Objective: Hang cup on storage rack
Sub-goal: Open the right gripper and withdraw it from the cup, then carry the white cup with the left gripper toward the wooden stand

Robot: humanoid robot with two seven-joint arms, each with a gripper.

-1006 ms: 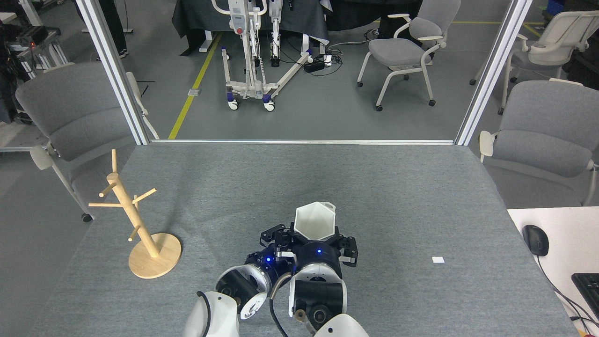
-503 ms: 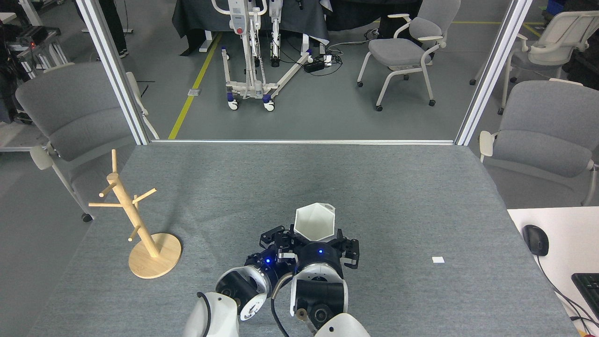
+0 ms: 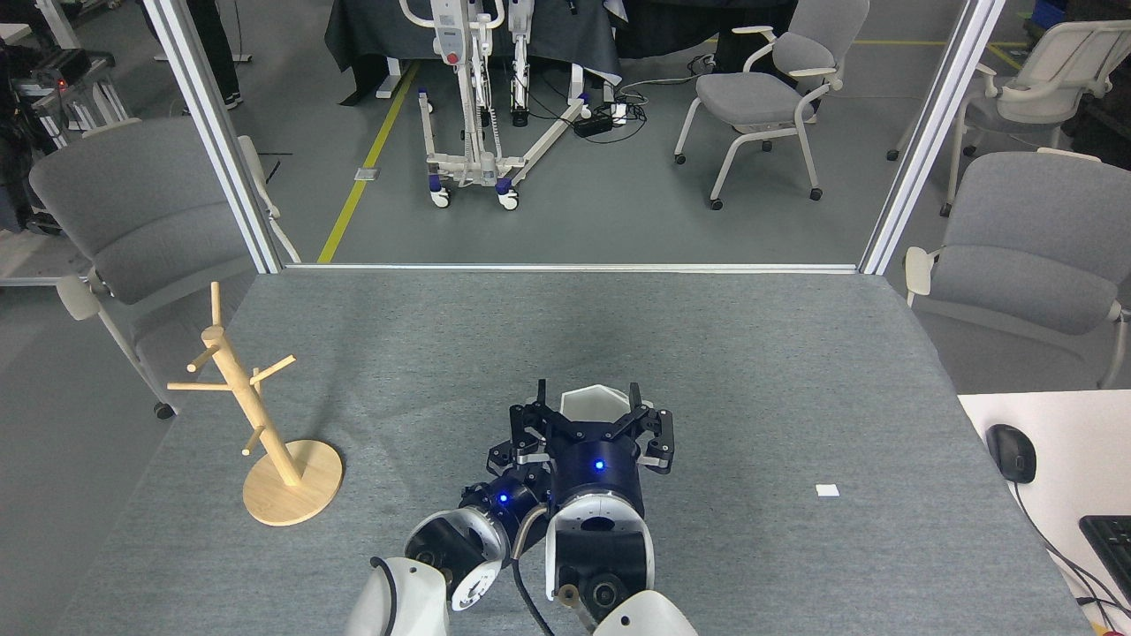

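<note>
The cup [image 3: 594, 405] is a white faceted mug held by my left gripper above the grey table near its middle front, mostly covered by my right gripper [image 3: 587, 387]. That gripper is open, its two dark fingers spread on either side of the cup's rim. My left gripper [image 3: 505, 452] sits low just left of the right wrist; it is dark and partly hidden, so its state is unclear. The storage rack [image 3: 252, 402], a light wooden mug tree on a round base, stands at the table's left side, far from both grippers, with bare pegs.
A small white tag [image 3: 827, 490] lies on the table to the right. A white desk at the far right carries a mouse [image 3: 1010, 452] and a keyboard [image 3: 1109, 539]. Grey chairs [image 3: 132, 221] flank the table on both sides.
My right gripper has moved up a little, and its fingers are still on either side of the cup. The cup and the rack have stayed in place.
</note>
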